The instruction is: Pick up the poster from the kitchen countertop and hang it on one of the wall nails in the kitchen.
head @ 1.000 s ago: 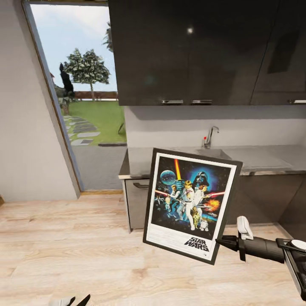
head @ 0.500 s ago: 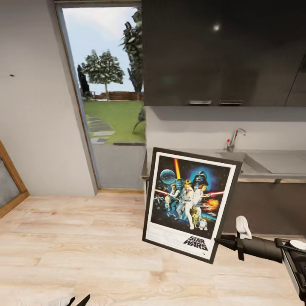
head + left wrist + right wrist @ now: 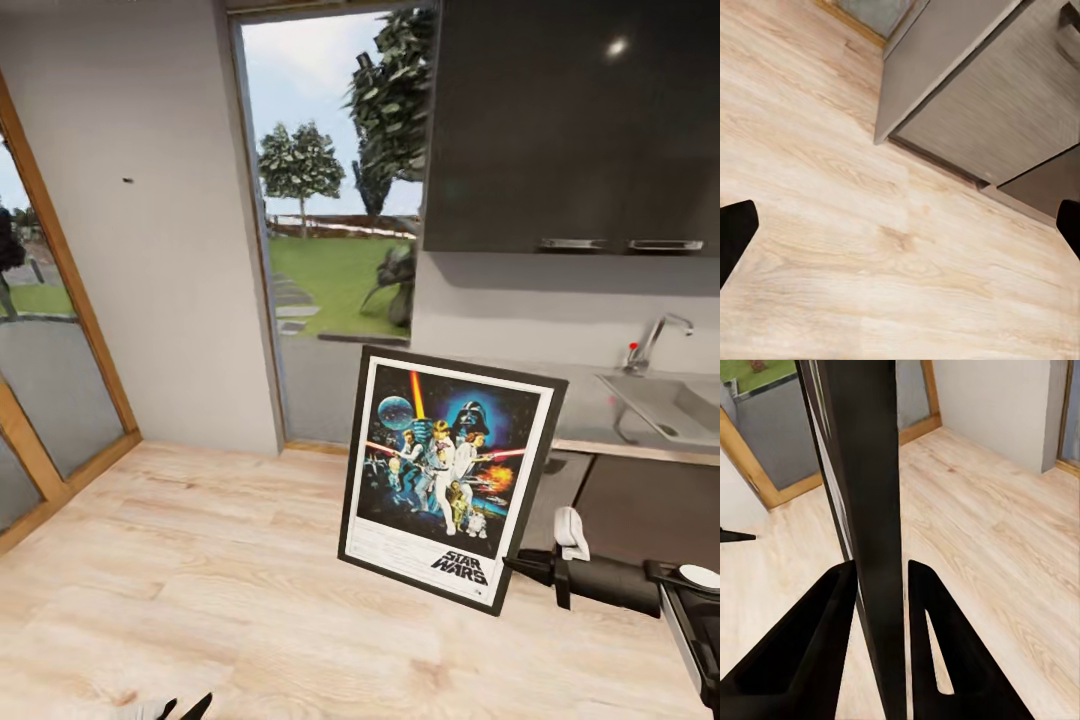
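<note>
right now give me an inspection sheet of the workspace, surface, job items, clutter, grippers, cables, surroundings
surface: kitchen countertop at right, grey, with a built-in sink and chrome tap; nothing loose seen on it
job's things: poster off the counter, held upright and slightly tilted; small dark mark, possibly a nail, on the left wall
clutter: nothing seen
grippers: right gripper has its jaws clamped on the poster's edge; left gripper has jaws apart over bare wooden floor, holding nothing
cables: nothing seen
surroundings: dark wall cabinets above the counter, glass door to a garden, wood-framed window at left
</note>
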Tool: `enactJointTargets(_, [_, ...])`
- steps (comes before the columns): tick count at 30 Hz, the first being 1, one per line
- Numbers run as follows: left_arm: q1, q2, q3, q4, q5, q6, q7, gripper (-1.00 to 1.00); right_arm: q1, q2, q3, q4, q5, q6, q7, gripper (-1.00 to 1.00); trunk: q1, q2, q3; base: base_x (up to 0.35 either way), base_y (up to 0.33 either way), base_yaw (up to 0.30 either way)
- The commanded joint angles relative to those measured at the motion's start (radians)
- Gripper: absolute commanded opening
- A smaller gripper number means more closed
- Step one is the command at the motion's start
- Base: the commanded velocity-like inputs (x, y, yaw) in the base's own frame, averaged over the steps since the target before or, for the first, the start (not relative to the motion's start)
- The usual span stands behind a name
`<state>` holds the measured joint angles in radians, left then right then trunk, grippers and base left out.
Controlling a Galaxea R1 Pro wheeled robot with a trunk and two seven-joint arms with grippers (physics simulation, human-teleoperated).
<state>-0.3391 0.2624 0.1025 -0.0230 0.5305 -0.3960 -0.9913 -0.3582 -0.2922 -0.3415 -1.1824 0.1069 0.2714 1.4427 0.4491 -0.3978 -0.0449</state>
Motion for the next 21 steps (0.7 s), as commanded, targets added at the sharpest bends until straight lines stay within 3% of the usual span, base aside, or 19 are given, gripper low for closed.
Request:
enactJointTargets(1, [-0.001, 0.000, 0.008, 0.001, -0.007, -0.005, -0.002, 1.00, -0.001, 0.000, -0.002, -0.002, 0.005, 0.012, 0.007, -1.00, 0.001, -0.002, -0.002, 0.149, 0.285, 0.289])
enactJointTargets(8, [-0.001, 0.000, 0.008, 0.001, -0.007, -0.004, -0.002, 1.00, -0.001, 0.001, -0.002, -0.002, 0.005, 0.012, 0.006, -1.00, 0.001, -0.002, -0.002, 0.125, 0.284, 0.289])
enactJointTargets(21, [-0.001, 0.000, 0.008, 0.001, -0.007, -0.005, -0.001, 1.00, -0.001, 0.001, -0.002, -0.002, 0.005, 0.013, 0.006, -1.00, 0.001, -0.002, -0.002, 0.080, 0.168, 0.281])
